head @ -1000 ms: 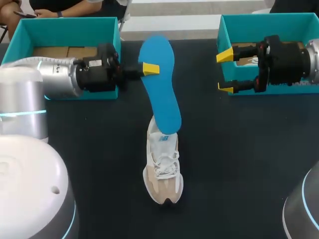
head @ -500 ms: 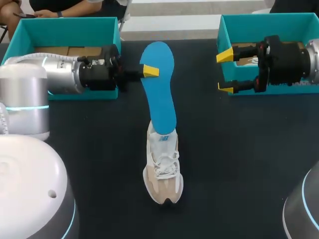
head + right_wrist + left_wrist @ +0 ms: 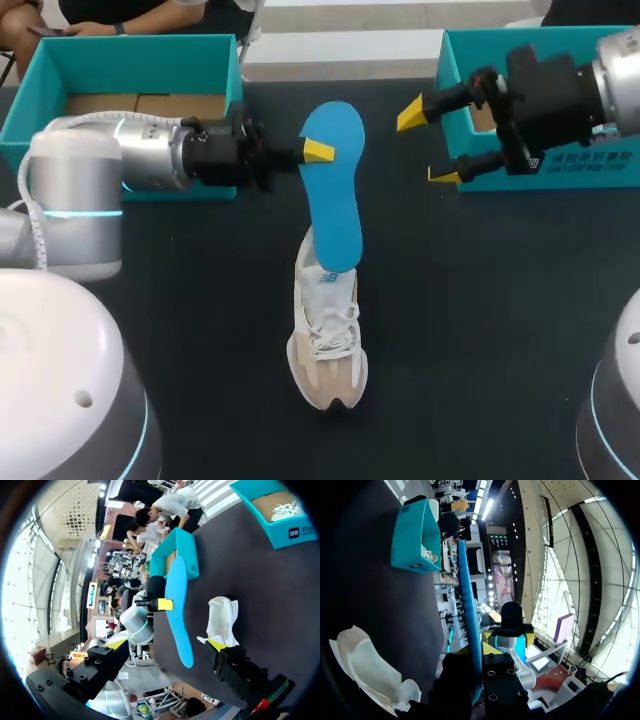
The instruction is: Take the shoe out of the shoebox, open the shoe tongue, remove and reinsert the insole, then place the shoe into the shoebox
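A white-and-tan shoe [image 3: 327, 335] sits on the dark desk [image 3: 480, 330], the lower end of a blue insole [image 3: 334, 185] at its collar. The left gripper [image 3: 318, 152] pinches the insole's upper part. The right gripper [image 3: 427, 144] hangs spread, empty, before a teal shoebox [image 3: 470, 38].

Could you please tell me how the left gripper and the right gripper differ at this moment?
The left gripper is shut on the blue insole; the right gripper is open and holds nothing. The left gripper is near the table's middle; the right gripper is by the right shoebox, apart from the insole. Both have yellow tips and point inward, toward each other.
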`<state>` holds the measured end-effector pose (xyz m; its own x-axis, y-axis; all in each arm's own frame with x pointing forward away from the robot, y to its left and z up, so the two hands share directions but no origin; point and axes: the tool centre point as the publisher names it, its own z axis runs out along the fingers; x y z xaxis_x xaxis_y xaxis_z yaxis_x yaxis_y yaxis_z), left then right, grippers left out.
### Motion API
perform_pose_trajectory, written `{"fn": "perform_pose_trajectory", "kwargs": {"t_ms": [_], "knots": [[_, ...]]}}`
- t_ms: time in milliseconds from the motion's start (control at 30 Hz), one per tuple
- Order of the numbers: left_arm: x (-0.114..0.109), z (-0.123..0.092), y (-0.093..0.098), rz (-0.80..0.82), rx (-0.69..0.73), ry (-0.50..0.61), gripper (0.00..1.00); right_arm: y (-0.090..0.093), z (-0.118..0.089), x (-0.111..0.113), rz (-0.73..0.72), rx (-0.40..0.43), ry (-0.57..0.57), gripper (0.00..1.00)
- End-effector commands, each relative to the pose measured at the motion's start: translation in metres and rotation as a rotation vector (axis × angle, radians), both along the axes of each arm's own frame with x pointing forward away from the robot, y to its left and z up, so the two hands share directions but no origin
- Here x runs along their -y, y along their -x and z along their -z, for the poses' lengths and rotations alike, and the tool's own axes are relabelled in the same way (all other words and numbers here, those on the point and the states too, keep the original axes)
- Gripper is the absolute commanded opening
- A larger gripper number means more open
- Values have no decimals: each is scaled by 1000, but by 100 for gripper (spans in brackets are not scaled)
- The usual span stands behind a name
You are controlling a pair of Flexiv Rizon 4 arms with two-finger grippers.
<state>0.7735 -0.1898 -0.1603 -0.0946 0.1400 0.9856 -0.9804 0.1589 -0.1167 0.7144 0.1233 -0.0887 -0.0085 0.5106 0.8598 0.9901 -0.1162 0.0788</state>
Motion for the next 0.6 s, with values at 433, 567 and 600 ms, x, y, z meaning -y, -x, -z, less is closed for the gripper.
{"fn": "perform_pose_trajectory", "kwargs": {"t_ms": [433,567,600], "knots": [[-2,1,19,20,-24,-20,0,-4,-10,-5,-10,-28,215,100],[-2,1,21,27,-34,-30,0,-14,-10,-19,-47,-59,442,100],[-2,1,21,27,-34,-30,0,-15,-9,-22,-38,-54,499,100]]}}
